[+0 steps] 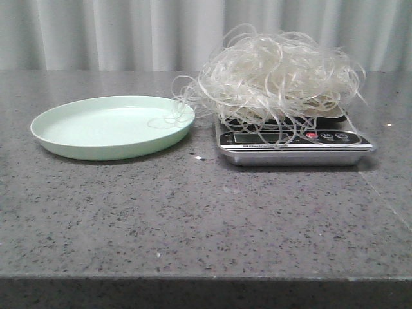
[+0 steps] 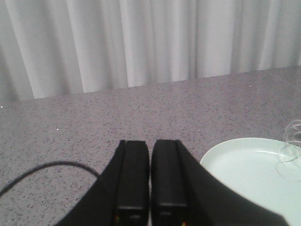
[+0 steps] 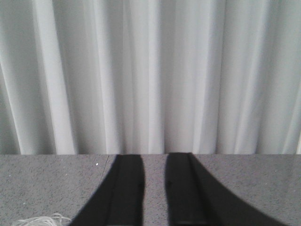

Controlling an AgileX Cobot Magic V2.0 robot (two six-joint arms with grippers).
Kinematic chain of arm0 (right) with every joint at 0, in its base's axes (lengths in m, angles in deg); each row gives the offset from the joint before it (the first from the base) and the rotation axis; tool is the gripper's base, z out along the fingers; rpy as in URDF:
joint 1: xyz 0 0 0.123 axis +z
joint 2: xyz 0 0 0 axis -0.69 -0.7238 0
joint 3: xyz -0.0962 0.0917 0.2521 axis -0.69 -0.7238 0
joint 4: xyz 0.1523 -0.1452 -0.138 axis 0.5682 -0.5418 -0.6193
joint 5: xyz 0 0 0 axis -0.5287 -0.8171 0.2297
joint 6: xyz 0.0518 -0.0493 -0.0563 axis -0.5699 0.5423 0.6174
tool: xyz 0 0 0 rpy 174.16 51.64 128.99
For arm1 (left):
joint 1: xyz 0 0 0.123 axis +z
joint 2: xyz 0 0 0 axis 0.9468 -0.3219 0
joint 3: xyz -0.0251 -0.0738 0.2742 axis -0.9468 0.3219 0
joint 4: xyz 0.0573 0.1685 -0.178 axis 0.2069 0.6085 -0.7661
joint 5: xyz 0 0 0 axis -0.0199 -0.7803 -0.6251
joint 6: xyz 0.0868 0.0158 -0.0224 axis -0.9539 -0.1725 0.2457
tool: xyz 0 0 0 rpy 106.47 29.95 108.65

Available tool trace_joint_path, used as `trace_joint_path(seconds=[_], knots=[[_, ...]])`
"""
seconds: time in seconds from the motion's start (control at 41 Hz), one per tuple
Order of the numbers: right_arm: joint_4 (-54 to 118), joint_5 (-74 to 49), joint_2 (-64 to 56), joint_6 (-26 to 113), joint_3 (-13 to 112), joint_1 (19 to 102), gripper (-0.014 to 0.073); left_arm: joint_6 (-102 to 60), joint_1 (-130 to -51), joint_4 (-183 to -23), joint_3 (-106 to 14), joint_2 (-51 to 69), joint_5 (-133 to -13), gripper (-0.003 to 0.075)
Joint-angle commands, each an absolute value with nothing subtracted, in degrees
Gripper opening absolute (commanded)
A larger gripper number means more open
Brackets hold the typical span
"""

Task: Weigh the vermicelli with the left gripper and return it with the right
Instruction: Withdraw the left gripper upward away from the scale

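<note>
The vermicelli (image 1: 277, 74) is a big tangle of whitish strands piled on the silver kitchen scale (image 1: 293, 145) at the right of the table. A few stray loops reach onto the rim of the pale green plate (image 1: 112, 125) at the left. Neither gripper shows in the front view. In the left wrist view my left gripper (image 2: 150, 143) is shut and empty above bare table, with the plate (image 2: 254, 174) and a loop of strands (image 2: 291, 150) beside it. In the right wrist view my right gripper (image 3: 154, 157) is open and empty, with a few strands (image 3: 40, 220) at the frame's corner.
The grey speckled table (image 1: 193, 219) runs to a front edge near the camera. A white curtain (image 1: 129, 32) hangs behind the table. A thin black cable (image 2: 42, 172) crosses the left wrist view.
</note>
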State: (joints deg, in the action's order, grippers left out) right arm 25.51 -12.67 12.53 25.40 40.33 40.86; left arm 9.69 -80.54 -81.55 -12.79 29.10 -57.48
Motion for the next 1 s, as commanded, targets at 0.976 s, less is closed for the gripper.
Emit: trace_joint_path(seconds=[0.976], knots=[[30.8,-47.9,-26.7,43.5,70.0,74.3,0.0612,10.2,-80.7,-82.1,-14.3,29.3,-52.8,0.0137]])
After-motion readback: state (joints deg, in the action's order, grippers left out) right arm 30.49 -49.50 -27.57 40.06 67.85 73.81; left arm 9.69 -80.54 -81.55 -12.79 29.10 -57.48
